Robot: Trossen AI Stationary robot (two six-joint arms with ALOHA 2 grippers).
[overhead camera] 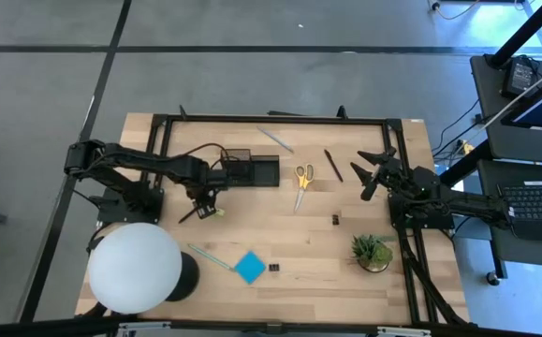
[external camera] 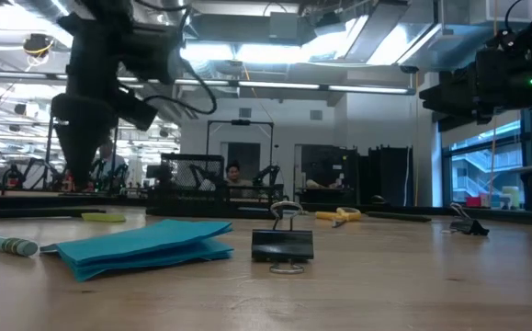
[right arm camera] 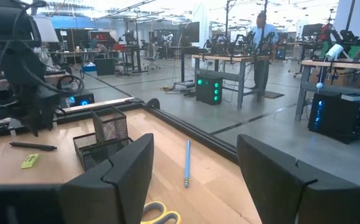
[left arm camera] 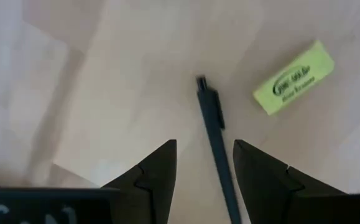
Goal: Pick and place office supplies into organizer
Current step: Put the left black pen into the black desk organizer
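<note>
My left gripper [overhead camera: 198, 204] [left arm camera: 204, 152] points down, open, just above the table. Its fingers stand on either side of a thin dark pen [left arm camera: 212, 121] [overhead camera: 190, 215] that lies flat on the wood, and they do not touch it. A yellow-green eraser [left arm camera: 293, 78] [overhead camera: 219, 212] lies close beside the pen. The black mesh organizer [overhead camera: 252, 170] [right arm camera: 105, 140] stands just beyond, toward the far edge. My right gripper [overhead camera: 373, 170] [right arm camera: 195, 168] hovers open at the table's right. Yellow-handled scissors [overhead camera: 302, 178], a grey pen [overhead camera: 275, 140], a dark pen [overhead camera: 333, 165], a blue note pad [overhead camera: 249, 267] [external camera: 146, 246] and black clips [overhead camera: 334, 220] [external camera: 282, 246] lie on the table.
A big white globe lamp [overhead camera: 135, 267] stands at the near left corner, with a teal pen [overhead camera: 210, 256] beside it. A small potted plant [overhead camera: 372, 251] stands near the right arm's base. A black metal frame [overhead camera: 271, 119] borders the work area. People stand in the room behind.
</note>
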